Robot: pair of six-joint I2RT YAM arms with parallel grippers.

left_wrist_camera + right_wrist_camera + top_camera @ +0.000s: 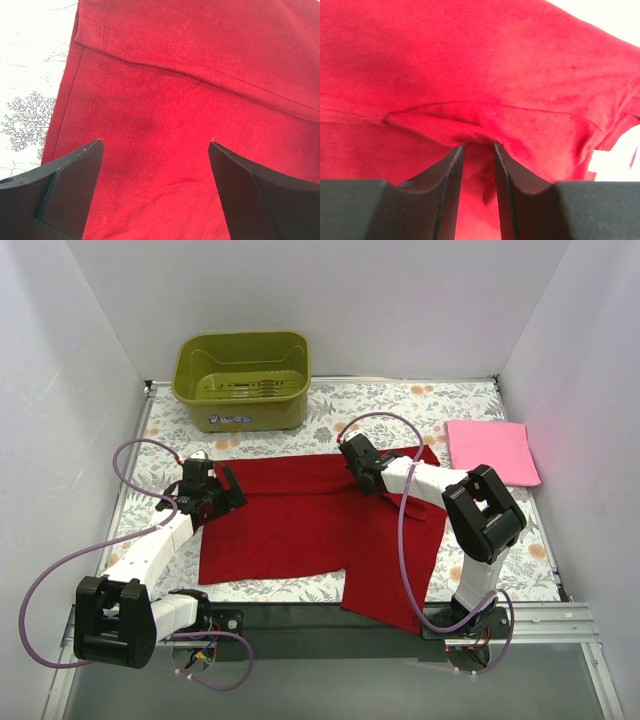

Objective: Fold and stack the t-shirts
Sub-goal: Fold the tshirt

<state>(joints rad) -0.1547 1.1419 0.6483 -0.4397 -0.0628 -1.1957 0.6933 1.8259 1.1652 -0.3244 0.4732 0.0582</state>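
Folding looked partway done on the red t-shirt [300,530], which lay spread across the middle of the surface [420,400]. Right gripper [479,146] was nearly closed, closing on a ridge of red cloth near the shirt's upper edge. Left gripper [156,142] hung wide open over the shirt's left hem, holding nothing. Pink t-shirt [492,450] sat folded at the upper right. Next move, I'd guess: left has to clamp that hem so both can carry the fold over evenly.

Deep red t-shirt [310,525] spread mid-table, partly folded, light pink t-shirt [492,450] folded flat at far right
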